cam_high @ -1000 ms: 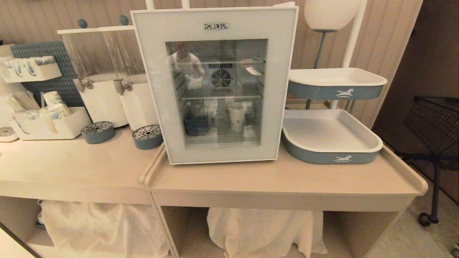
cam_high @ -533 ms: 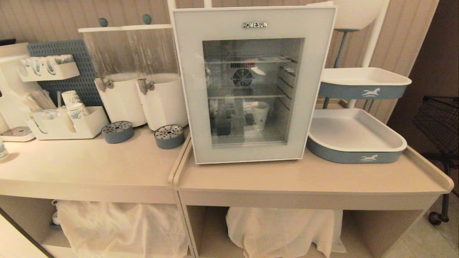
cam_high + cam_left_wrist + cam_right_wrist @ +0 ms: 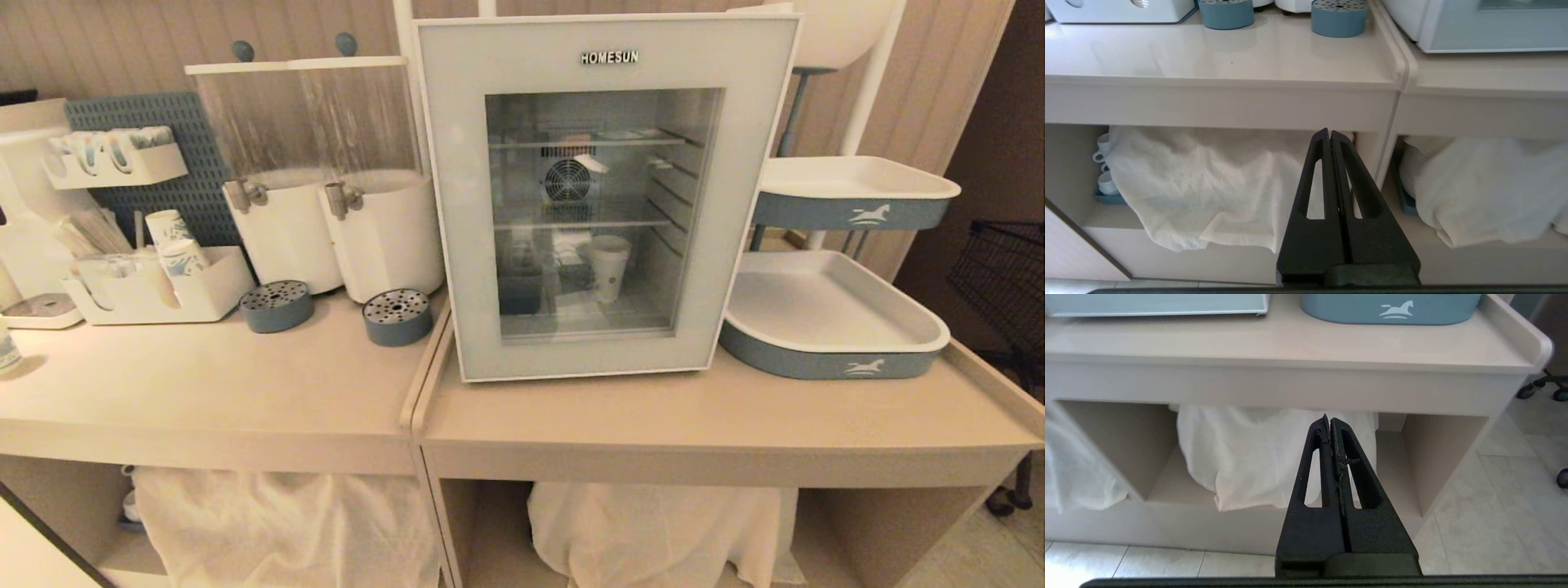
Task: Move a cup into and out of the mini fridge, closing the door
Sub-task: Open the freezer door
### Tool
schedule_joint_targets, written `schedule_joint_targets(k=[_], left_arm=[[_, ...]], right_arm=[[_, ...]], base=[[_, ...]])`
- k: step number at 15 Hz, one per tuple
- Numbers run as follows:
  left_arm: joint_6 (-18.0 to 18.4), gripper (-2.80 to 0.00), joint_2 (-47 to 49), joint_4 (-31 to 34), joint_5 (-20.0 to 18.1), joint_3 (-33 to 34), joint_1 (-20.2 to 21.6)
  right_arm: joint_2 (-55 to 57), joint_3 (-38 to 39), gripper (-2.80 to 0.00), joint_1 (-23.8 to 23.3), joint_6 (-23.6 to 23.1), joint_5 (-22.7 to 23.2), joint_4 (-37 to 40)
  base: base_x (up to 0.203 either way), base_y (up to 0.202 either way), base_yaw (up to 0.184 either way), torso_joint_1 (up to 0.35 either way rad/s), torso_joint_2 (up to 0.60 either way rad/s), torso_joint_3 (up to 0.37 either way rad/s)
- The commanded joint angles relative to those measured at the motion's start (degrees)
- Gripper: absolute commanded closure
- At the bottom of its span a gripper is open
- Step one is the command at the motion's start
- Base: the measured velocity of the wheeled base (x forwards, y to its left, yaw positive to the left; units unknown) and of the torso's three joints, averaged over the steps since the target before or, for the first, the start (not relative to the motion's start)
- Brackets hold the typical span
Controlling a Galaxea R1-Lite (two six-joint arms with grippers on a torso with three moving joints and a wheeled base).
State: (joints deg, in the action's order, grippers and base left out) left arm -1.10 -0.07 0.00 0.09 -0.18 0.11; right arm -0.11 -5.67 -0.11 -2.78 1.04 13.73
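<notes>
On the right-hand counter stands one mini fridge [image 3: 608, 196], a white box whose door [image 3: 457, 204] is closed, pale grey-blue with a glass window and the word HOMESUN at the top. Through the glass, one cup [image 3: 609, 268] stands upright on the fridge floor, below the lower of two wire shelves; a round fan shows on the back wall. Reflections blur the rest of the inside, and a dark shape left of the cup cannot be identified.

To the right of the fridge sit two blue-and-white trays [image 3: 833, 339], one on the counter and one raised above it, each marked with a white horse. To the left, on the neighbouring counter, stand two clear drink dispensers [image 3: 326, 163] with taps, and before them two round blue drip trays [image 3: 397, 317]. Further left, a white organiser [image 3: 204, 298] holds patterned paper cups; their count is hard to make out. Below the counters, two white cloths [image 3: 286, 531] cover what sits in the open shelves.

Neither arm shows from the head camera. Each wrist camera shows its own gripper low in front of the counter, near the shelves: the left gripper [image 3: 1329, 136] and the right gripper [image 3: 1329, 421] both have their fingers pressed together, grasping nothing.
</notes>
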Motion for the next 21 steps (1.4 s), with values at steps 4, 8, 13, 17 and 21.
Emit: schedule_joint_targets(k=[4, 8, 13, 17, 21], left_arm=[[0.83, 0.0, -0.01, 0.0, -0.02, -0.07, -0.02], [2.67, 0.0, 0.72, 3.87, 2.41, -12.41, 0.03], [3.0, 0.0, 11.72, 22.89, 5.57, -54.98, -0.64], [2.47, 0.0, 35.18, 28.18, 13.63, -72.71, -5.26], [-0.28, 0.0, 55.89, 29.56, 18.54, -79.72, -8.33]], right_arm=[[0.05, -0.04, 0.0, 0.02, -0.12, 0.02, 0.07], [0.11, -0.04, 0.0, 0.02, -0.03, -0.07, 0.07], [0.02, -0.04, 0.0, 0.02, -0.03, 0.02, 0.07], [0.11, -0.04, 0.0, 0.02, -0.03, 0.02, 0.07], [0.1, -0.04, 0.0, 0.02, -0.03, 0.02, 0.07]], base=[[0.058, 0.0, -0.003, 0.004, 0.0, 0.0], [0.0, 0.0, 0.0, 0.0, 0.0, 0.0], [0.0, 0.0, 0.0, 0.0, 0.0, 0.0], [0.0, 0.0, 0.0, 0.0, 0.0, 0.0], [0.0, 0.0, 0.0, 0.0, 0.0, 0.0]])
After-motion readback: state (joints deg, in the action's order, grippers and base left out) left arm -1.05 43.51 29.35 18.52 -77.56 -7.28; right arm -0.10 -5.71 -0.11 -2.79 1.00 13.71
